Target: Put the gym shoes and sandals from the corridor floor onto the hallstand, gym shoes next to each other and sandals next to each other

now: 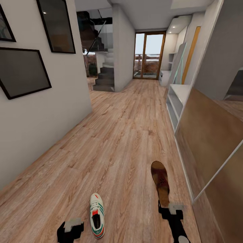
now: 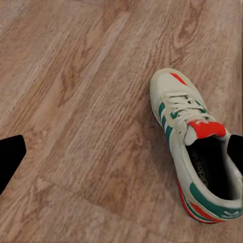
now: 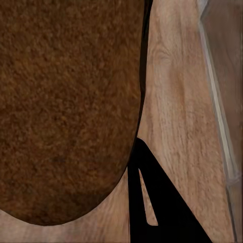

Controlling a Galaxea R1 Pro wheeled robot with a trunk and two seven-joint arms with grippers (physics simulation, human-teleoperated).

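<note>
Corridor, wood floor (image 1: 121, 135). One sneaker (image 1: 97, 216) lay on the planks near the robot, toe pointing away, just beside the left gripper (image 1: 70, 231). The left wrist view showed that gripper's fingers spread wide, one dark tip (image 2: 10, 158) well off the sneaker (image 2: 195, 147), the other at the shoe's opening edge; nothing held.

One sandal (image 1: 161, 183) was held by its heel end in the right gripper (image 1: 171, 211), off the floor. In the right wrist view the brown sandal (image 3: 66, 106) sat very close, one finger (image 3: 152, 202) beside its edge. The jaws were closed on it.

The rack (image 1: 178, 101) stood against the right wall, well ahead.

Risks, as judged:
- A grip at the heel end alone left the long sandal hanging; it could pivot or slip out in transit.
- The sandal was near the mirrored panel (image 1: 209, 141); moving or turning might knock it.
- The left fingers straddled floor more than shoe, so closing there would likely nudge the sneaker aside.
</note>
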